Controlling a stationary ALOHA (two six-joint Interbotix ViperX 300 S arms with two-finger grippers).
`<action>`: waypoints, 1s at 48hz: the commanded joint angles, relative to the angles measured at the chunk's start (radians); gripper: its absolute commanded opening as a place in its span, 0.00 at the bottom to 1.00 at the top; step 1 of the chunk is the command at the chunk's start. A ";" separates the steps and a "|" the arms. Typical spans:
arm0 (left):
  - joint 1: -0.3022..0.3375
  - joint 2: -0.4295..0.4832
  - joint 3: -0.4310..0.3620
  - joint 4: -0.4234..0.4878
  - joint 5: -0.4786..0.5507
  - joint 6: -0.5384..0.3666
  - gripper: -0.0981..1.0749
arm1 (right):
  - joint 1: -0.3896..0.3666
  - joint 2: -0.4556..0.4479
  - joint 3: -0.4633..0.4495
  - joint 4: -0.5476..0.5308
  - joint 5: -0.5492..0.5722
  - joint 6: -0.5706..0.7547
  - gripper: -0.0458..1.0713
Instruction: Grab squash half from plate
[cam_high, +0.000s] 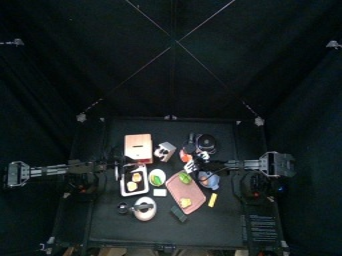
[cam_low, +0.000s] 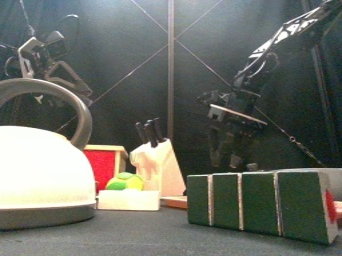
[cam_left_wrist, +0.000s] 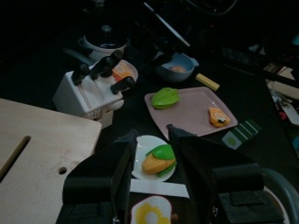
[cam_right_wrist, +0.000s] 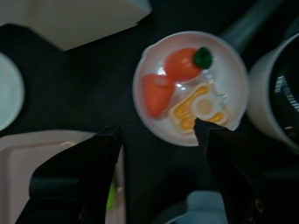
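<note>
In the right wrist view a round white plate (cam_right_wrist: 162, 49) holds an orange piece with a green top (cam_right_wrist: 176, 68) and the small pale-yellow squash half (cam_right_wrist: 197, 109). My right gripper (cam_right_wrist: 158, 129) hovers open just above the plate. One jaw is over the plate's edge near the squash half and the other is off the plate. Nothing is held. The plate also shows in the left wrist view (cam_left_wrist: 125, 79), behind the knife block. My left gripper (cam_left_wrist: 160, 144) is open and empty above a white dish (cam_left_wrist: 142, 175).
A white knife block (cam_left_wrist: 91, 86) stands beside the plate and a white pot with a dark lid (cam_right_wrist: 281, 87) lies on its other side. A pink tray (cam_left_wrist: 197, 122), a blue bowl (cam_left_wrist: 179, 66) and a wooden box (cam_left_wrist: 41, 140) are nearby. A kettle (cam_low: 40, 170) and green blocks (cam_low: 261, 205) stand at the front.
</note>
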 joint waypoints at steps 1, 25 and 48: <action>0.003 0.000 -0.015 -0.002 -0.006 0.002 0.73 | 0.044 -0.038 -0.011 0.064 -0.041 -0.006 0.90; 0.005 0.000 -0.015 -0.002 -0.006 0.002 0.73 | 0.302 -0.035 0.015 0.179 -0.046 -0.011 0.90; 0.009 0.000 -0.015 -0.002 -0.008 0.000 0.73 | 0.446 0.005 -0.011 0.193 -0.060 -0.058 0.89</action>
